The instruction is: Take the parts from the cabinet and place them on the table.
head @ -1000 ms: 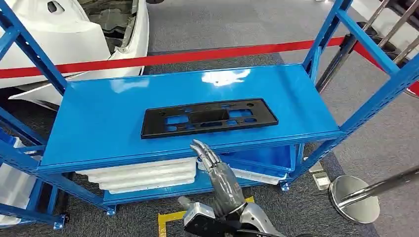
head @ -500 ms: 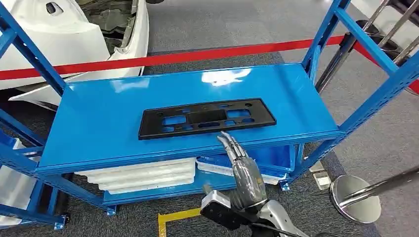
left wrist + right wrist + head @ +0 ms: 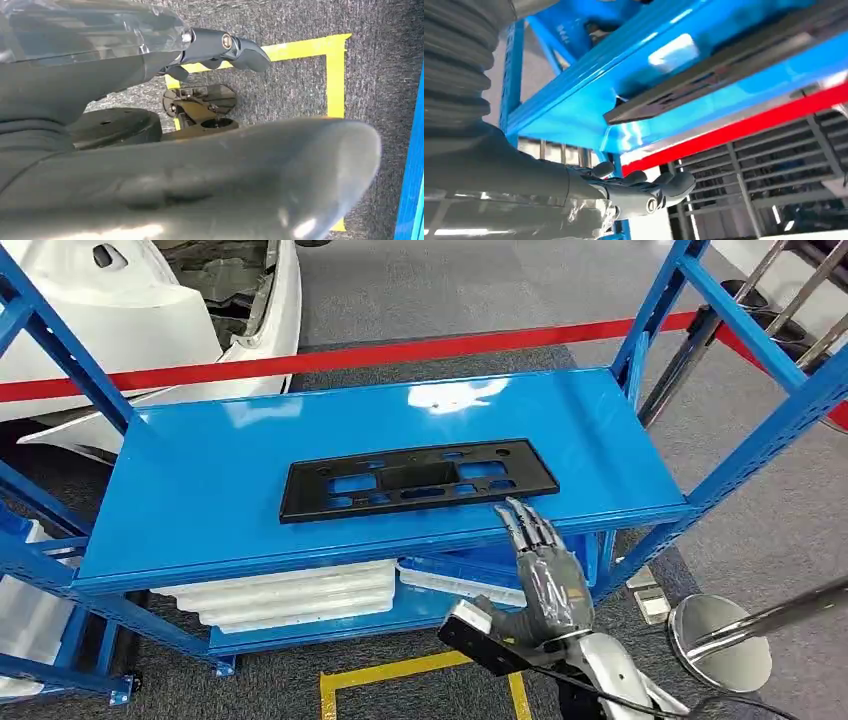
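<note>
One black part (image 3: pixel 418 480) flat on blue shelf (image 3: pixel 200 490), right hand (image 3: pixel 545 560) just below.

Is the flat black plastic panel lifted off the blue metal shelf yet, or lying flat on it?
Lying flat on the blue metal shelf; the flat black plastic panel is untouched, the right hand open short of it.

**Blue shelf rack and its load**

Before you stands a blue metal shelf rack (image 3: pixel 200 510) with angled corner posts. On its glossy upper shelf (image 3: pixel 560 430) a flat black part (image 3: pixel 415 480) with rectangular cut-outs lies lengthwise, near the front edge. On the lower shelf (image 3: pixel 420 610) rest stacked white trays (image 3: pixel 290 595), left of a blue bin (image 3: pixel 545 555). The rack stands on grey carpet (image 3: pixel 440 280) marked with yellow tape (image 3: pixel 400 672).
</note>
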